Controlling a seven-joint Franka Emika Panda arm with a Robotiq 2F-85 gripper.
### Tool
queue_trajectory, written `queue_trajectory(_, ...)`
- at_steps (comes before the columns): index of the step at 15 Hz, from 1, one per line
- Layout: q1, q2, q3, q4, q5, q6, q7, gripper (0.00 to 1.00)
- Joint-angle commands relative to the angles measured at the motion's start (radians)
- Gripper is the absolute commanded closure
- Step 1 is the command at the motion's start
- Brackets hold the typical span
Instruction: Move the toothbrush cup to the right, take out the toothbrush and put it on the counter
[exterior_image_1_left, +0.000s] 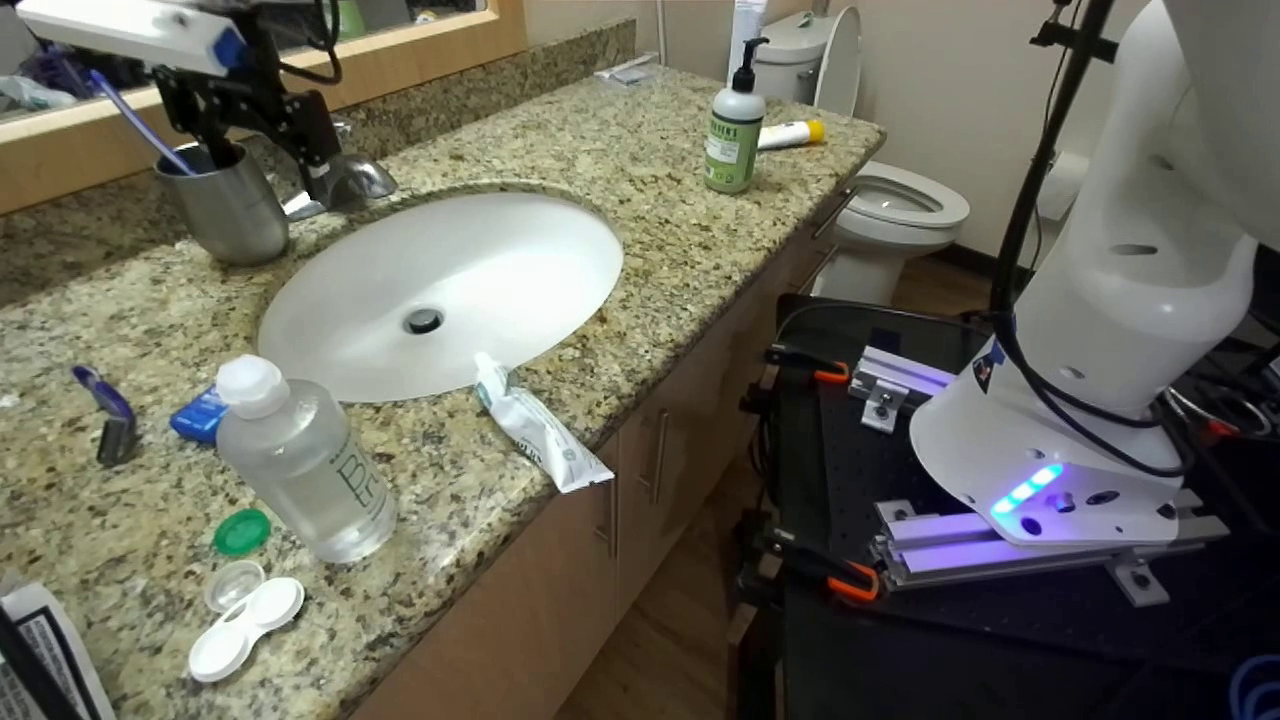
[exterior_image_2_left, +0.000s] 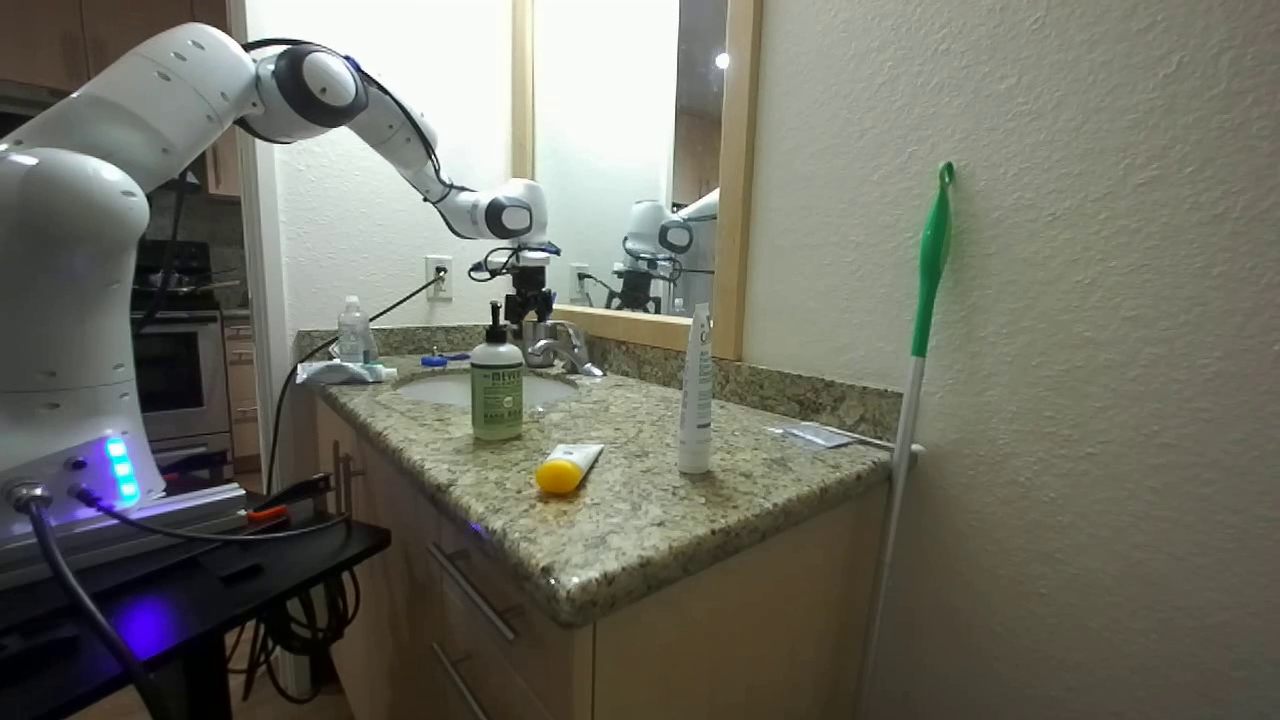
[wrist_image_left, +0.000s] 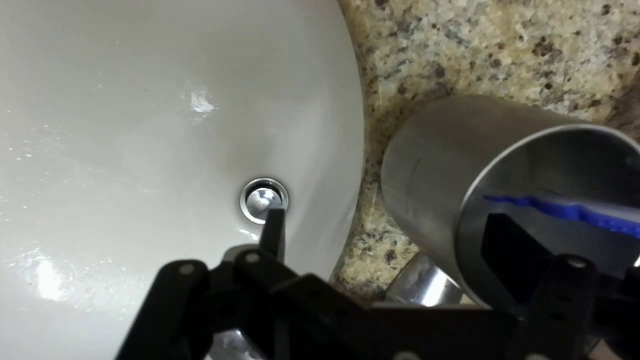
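The toothbrush cup (exterior_image_1_left: 232, 222), a grey metal cylinder, stands upright on the speckled counter (exterior_image_1_left: 660, 260) beside the sink and faucet. In the wrist view the cup (wrist_image_left: 435, 170) fills the right side. The toothbrush (exterior_image_1_left: 140, 122), blue and white, leans in it, rising out past the rim; inside the cup the toothbrush (wrist_image_left: 575, 212) shows as a blue strip. My gripper (exterior_image_1_left: 268, 165) is open, pointing down over the cup. One of its fingers (wrist_image_left: 505, 250) reaches into the cup's mouth; the opposite one is outside, over the sink side. Whether either touches the wall I cannot tell.
The faucet (exterior_image_1_left: 358, 180) is close beside the gripper, with the white sink (exterior_image_1_left: 520, 260) in front. A clear bottle (exterior_image_1_left: 310, 470), a white tube (exterior_image_1_left: 540, 425) and a razor (exterior_image_1_left: 110, 415) lie nearer. The green soap bottle (exterior_image_2_left: 497, 385) stands farther along. A mirror frame (exterior_image_1_left: 430, 45) runs behind.
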Motion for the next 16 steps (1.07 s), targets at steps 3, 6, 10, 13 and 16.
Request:
queue_trajectory(3, 0.008, 0.045, -0.006, 0.044, 0.01, 0.098, 0.002, 0.33)
queue_trajectory(6, 0.003, 0.047, -0.003, 0.052, 0.018, 0.103, 0.003, 0.54)
queue_trajectory(10, -0.003, 0.05, -0.012, 0.067, 0.021, 0.073, 0.026, 0.81)
queue_trajectory(13, -0.012, 0.053, -0.018, 0.071, 0.022, 0.062, 0.049, 0.99)
queue_trajectory(16, -0.013, 0.054, -0.022, 0.073, 0.017, 0.052, 0.068, 0.99)
